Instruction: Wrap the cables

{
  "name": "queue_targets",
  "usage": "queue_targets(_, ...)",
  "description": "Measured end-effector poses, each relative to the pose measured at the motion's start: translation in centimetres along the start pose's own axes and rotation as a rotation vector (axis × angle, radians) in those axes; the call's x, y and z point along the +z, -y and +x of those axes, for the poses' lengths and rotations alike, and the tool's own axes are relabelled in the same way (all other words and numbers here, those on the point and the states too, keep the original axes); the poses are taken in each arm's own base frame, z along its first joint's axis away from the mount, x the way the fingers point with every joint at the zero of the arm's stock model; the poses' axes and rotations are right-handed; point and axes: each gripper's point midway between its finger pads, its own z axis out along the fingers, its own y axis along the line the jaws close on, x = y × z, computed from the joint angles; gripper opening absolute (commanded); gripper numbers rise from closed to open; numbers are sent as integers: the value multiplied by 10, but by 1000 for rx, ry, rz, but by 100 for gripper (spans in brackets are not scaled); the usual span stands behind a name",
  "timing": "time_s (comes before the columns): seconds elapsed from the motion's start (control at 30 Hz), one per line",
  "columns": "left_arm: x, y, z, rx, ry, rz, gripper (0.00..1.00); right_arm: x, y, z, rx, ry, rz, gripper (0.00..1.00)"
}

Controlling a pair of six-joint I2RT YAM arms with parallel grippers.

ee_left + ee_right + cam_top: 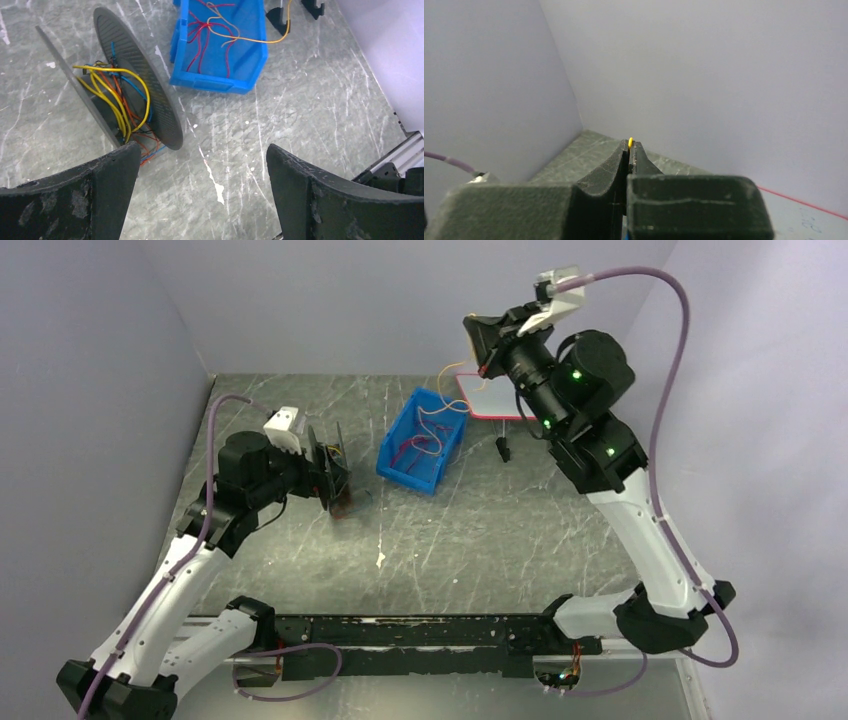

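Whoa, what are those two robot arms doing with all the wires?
They are here to wrap thin cables onto a dark spool. The right gripper is up high, pinched shut on the end of a yellow-orange cable that trails out of the blue bin, where red cables lie. The left gripper hangs open beside the spool, holding nothing. The spool stands on edge on the table, with yellow, orange and blue wires looped loosely round it.

End of yellow cable [630,141] held inside right pincer [630,146]
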Motion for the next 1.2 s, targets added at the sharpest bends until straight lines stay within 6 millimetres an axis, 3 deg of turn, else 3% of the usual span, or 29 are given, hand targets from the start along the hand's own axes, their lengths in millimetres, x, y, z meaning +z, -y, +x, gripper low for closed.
queue_targets(0.27,1,13,-9,3,-3,59,99,-35,-9,-61,56,156,-61,0)
queue_targets(0.6,7,15,-3,-4,-36,78,99,-60,-18,-131,131,383,-123,0)
queue_targets(0.77,7,15,-2,-5,-39,83,99,-64,-25,-158,165,456,-163,0)
queue_targets(1.2,7,17,-1,-5,-44,91,99,-72,-44,-200,206,587,-279,0)
